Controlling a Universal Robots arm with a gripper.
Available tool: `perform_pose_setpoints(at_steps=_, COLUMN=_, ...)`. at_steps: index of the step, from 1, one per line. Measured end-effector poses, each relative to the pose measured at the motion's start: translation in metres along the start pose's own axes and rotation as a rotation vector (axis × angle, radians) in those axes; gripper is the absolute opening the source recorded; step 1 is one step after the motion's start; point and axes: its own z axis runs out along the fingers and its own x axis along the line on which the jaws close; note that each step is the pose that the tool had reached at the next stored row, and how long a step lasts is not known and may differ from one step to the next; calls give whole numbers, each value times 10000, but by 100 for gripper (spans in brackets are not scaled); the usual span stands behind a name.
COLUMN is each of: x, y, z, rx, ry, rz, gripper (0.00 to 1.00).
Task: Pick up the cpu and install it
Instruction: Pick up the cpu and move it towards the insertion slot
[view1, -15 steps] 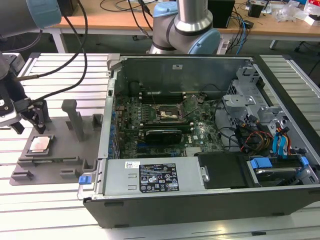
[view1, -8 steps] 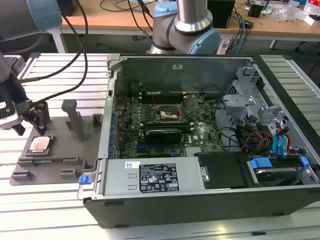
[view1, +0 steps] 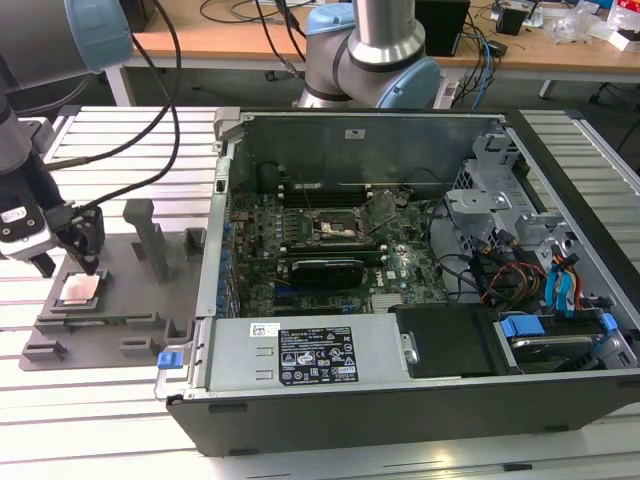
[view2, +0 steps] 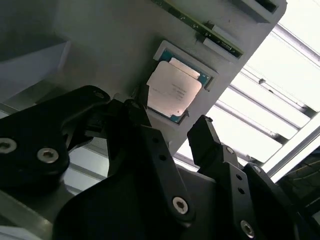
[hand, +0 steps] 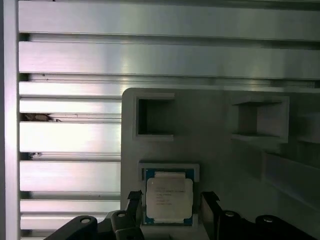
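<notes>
Nearest the lens in the second wrist view, the black two-fingered claw (view2: 172, 112) was seen spread open and empty, one finger set to either side of the small flat square cpu with a shiny silver top (view2: 175, 90). The chip lay flat in a recess of the grey plastic fixture tray (view2: 100, 45), directly below the claw; being square, it offered no long axis. Contact could not be judged. On the slotted aluminium desk (view1: 100, 140), an open black computer case (view1: 400, 420) stood well apart toward the exterior view's right, its metal-framed socket (view1: 335, 228) exposed inside the case. Grey upright posts (view1: 150, 235) were noted near the claw.
</notes>
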Motion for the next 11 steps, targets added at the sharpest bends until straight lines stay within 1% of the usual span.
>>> perform_pose_setpoints(at_steps=2, x=0, y=-16, z=20, rx=-2, ry=-2, rz=-17, gripper=59)
perform_pose_setpoints(at_steps=3, x=1, y=-32, z=51, rx=-3, ry=-4, rz=-17, gripper=59)
perform_pose_setpoints(at_steps=5, x=3, y=-44, z=87, rx=-2, ry=-3, rz=-29, gripper=59)
perform_pose_setpoints(at_steps=7, x=-1, y=-47, z=131, rx=-4, ry=-5, rz=-93, gripper=59)
perform_pose_setpoints(at_steps=8, x=-2, y=-46, z=157, rx=-6, ry=-7, rz=-192, gripper=59)
perform_pose_setpoints(at_steps=11, x=-1, y=-44, z=203, rx=-11, ry=-13, rz=-324, gripper=59)
